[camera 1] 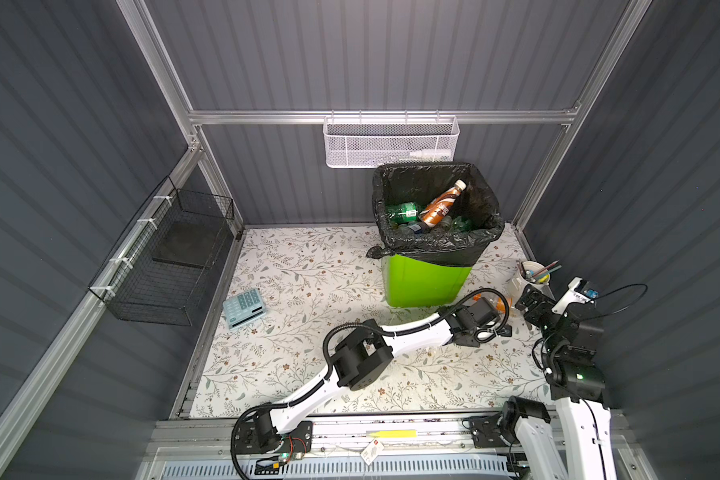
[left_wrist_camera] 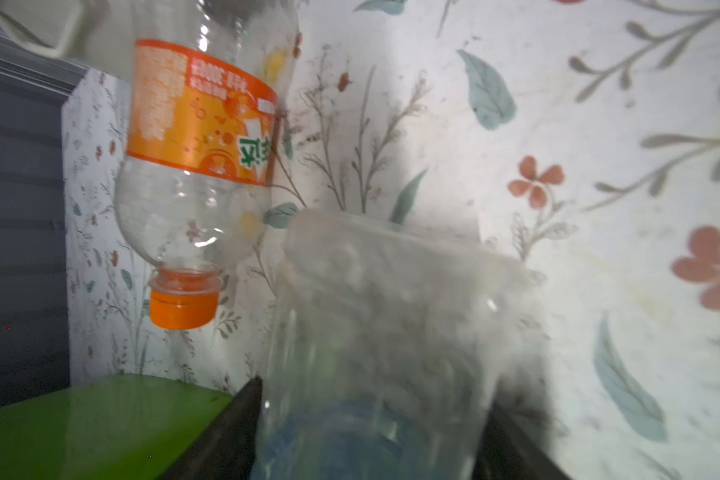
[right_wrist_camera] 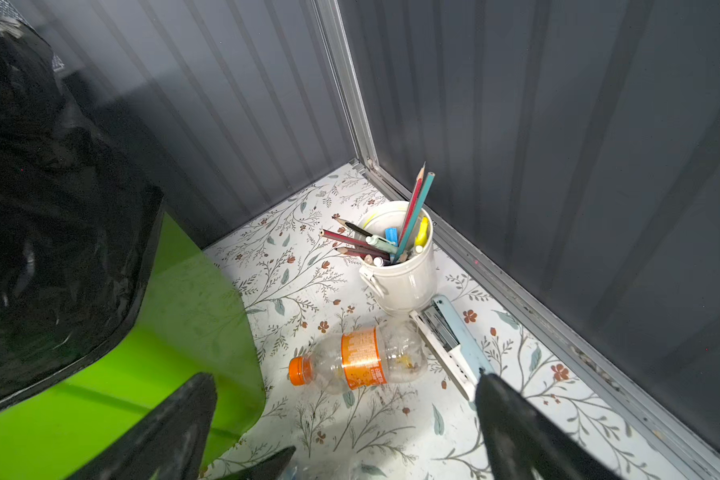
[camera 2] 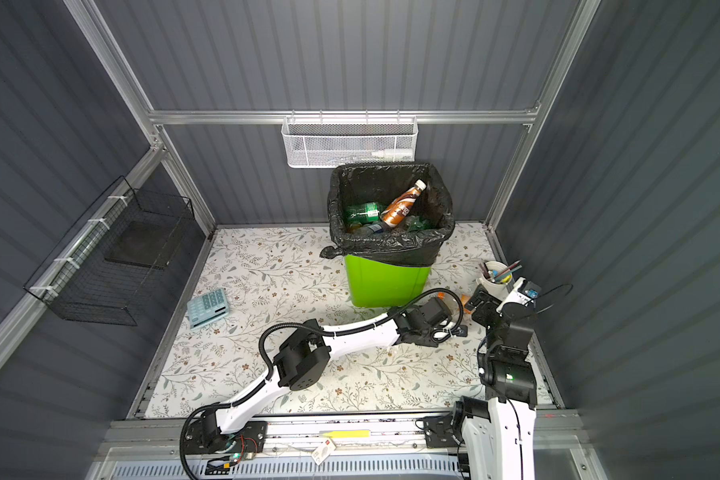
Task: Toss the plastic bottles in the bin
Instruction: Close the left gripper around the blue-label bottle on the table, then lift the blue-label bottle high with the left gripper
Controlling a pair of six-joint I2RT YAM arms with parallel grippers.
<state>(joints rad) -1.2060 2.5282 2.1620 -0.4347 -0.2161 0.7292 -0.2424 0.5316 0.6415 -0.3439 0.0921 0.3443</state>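
Left wrist view: closing the left claw around a blurred clear bottle (left_wrist_camera: 391, 311), bin (left_wrist_camera: 80, 424) just beside it, presumably ready for lifting over the rim. Keeping right claw (right_wrist_camera: 344, 376) spread wide, empty, orange-label bottle (right_wrist_camera: 360, 359) lying just ahead on counter (right_wrist_camera: 391, 415), likely next.

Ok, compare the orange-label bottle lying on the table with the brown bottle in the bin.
The orange-label bottle is clear with an orange cap; the brown bottle is brown with a white cap. The orange-label bottle lies flat on the table beside the bin; the brown bottle leans tilted inside it, cap end up. Both are capped plastic bottles.
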